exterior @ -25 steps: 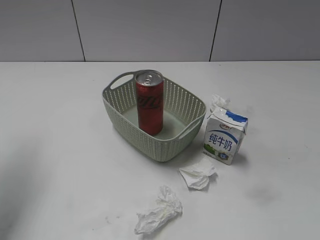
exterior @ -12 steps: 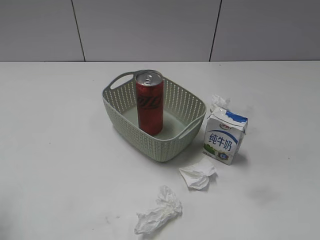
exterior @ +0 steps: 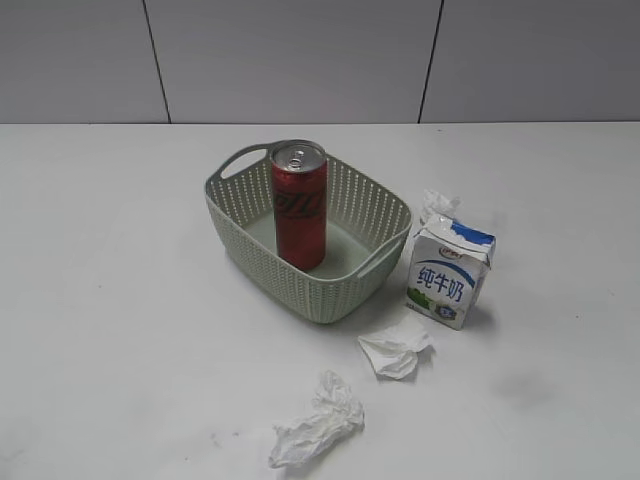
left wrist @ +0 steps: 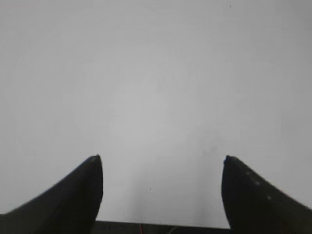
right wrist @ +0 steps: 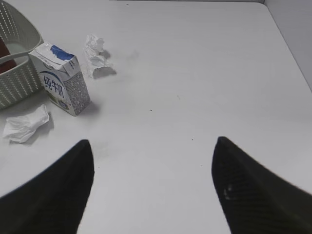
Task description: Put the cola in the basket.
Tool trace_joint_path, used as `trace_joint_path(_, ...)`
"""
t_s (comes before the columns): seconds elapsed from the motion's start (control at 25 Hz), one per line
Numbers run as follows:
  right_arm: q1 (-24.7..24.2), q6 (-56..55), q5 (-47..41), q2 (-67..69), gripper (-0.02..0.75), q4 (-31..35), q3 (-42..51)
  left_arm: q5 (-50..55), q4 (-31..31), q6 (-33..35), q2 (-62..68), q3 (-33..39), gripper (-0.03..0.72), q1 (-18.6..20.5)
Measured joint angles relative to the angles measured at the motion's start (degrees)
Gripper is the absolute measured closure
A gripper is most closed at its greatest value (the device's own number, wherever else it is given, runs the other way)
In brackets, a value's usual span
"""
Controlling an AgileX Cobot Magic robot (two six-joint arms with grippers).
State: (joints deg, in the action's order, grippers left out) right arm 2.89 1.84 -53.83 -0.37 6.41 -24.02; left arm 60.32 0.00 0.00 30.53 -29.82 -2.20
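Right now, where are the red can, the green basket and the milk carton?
cola [exterior: 300,215], exterior view, on its red side.
basket [exterior: 262,268], exterior view, on its front-left wall.
milk carton [exterior: 443,283], exterior view, on its printed front face.

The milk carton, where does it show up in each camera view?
Exterior view: milk carton upright, right of centre, just right of the basket.
Left wrist view: not in it; only bare table.
Right wrist view: milk carton upper left, beside the basket.
Shared landmark: the basket.

Milk carton upright on white table; three crumpled tissues nearby.
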Motion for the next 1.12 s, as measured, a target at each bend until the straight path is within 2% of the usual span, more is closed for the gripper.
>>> trace_joint_path(0.52,0.0,0.0,0.0,0.0,0.166,0.0,0.0,-0.09,0.0,0.0,-19.94,0.3,0.132,0.0)
trace_joint_path(0.92,0.0,0.0,0.0,0.0,0.166,0.0,0.0,-0.14,0.0,0.0,-29.86,0.41,0.133,0.0)
trace_joint_path(1.12,0.0,0.0,0.0,0.0,0.166,0.0,0.0,-0.14,0.0,0.0,-30.82,0.45,0.133,0.0)
